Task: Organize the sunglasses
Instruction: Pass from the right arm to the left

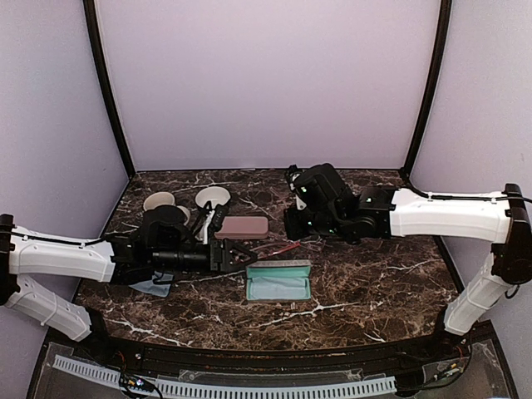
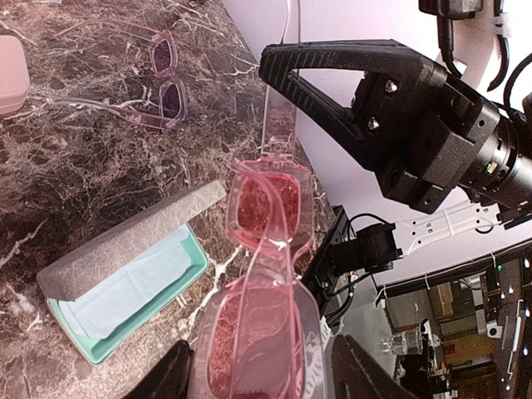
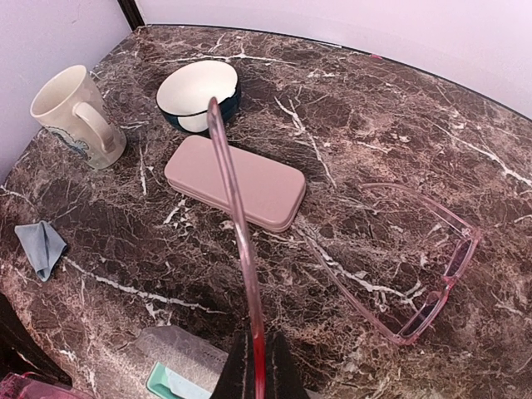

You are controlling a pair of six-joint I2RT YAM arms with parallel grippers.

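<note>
A pair of red sunglasses is held up between both arms, above the marble. My right gripper is shut partway along one of its temple arms. My left gripper is open, with its fingers close on either side of the near red lens, a narrow gap on each side. A second pair of sunglasses, with a pale pink clear frame and dark lenses, lies unfolded on the table beyond them. In the top view the red sunglasses hang just behind the open case.
An open grey case with a teal lining and a light-blue cloth lies in front of the grippers. A shut pink case, a white bowl and a mug stand behind. Another blue cloth lies at the left.
</note>
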